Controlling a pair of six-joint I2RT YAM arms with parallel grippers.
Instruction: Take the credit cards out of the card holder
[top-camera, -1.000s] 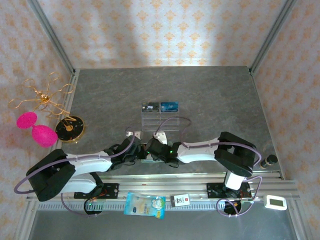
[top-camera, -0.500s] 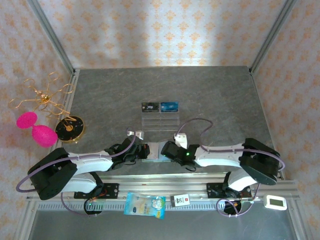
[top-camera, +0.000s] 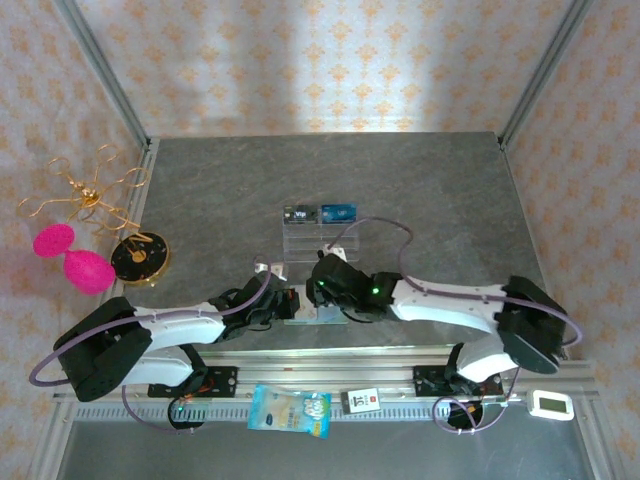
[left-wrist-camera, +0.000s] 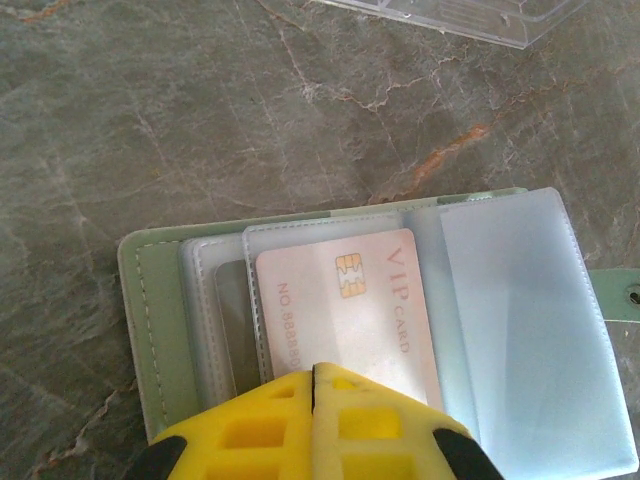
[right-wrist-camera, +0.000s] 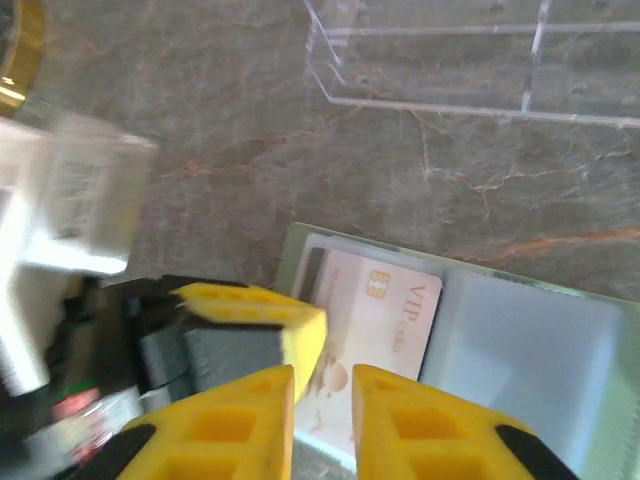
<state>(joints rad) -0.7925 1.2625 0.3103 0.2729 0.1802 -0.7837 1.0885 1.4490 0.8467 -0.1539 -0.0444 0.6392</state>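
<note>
Card holder open, next card about to come out

The sage-green card holder (left-wrist-camera: 150, 300) lay spread open on the table's near side, between the two arms, with a pinkish-tan credit card (left-wrist-camera: 340, 320) sitting in its clear left pocket. The left gripper (left-wrist-camera: 313, 385) was clenched tight, tips together on the holder's left side. The right gripper (right-wrist-camera: 322, 385) hung over the card with only a slim gap between its fingers and nothing clearly pinched. My take was that the left needed to keep the holder pinned flat while the right nipped the card's exposed edge and slid it out along the pocket, not upward, or the whole wallet would lift. The card read "VIP CARD" beside a gold chip, plus "NO. 888", with the rest hidden under the fingers. The clear acrylic rack (right-wrist-camera: 450, 60) stood just beyond.
</note>
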